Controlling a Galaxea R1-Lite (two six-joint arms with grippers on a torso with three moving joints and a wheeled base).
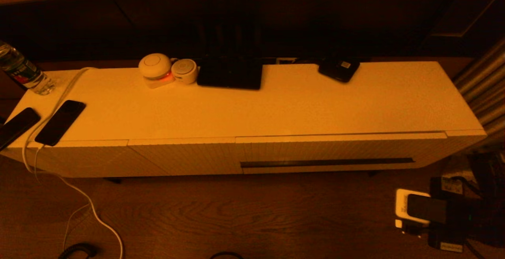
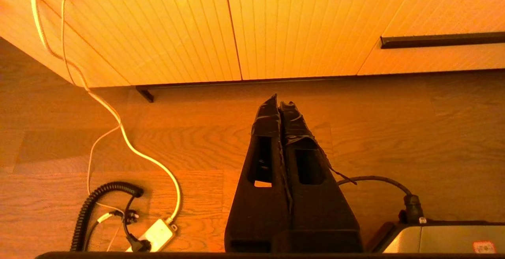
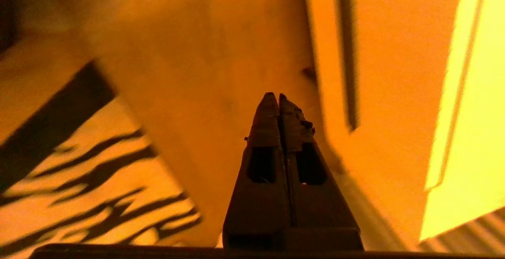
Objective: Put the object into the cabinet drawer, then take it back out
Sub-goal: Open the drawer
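The cabinet drawer (image 1: 339, 150) is closed; its ribbed white front carries a long dark handle slot (image 1: 326, 163), right of centre on the low cabinet. Only my right arm shows in the head view. My left gripper (image 2: 280, 101) hangs shut and empty over the wood floor, short of the cabinet's plain ribbed panels, with the handle slot (image 2: 442, 40) off to one side. The right gripper (image 3: 275, 95) is also shut and empty, low over the floor beside the drawer front (image 3: 390, 73) and its slot (image 3: 349, 53). Which item on top is the task's object I cannot tell.
On the cabinet top: a water bottle (image 1: 21, 71), two phones (image 1: 61, 122) with a white cable (image 1: 59, 101), two round white devices (image 1: 155, 67), a flat black device (image 1: 230, 71) and a small black box (image 1: 339, 69). My right arm is over the floor at right.
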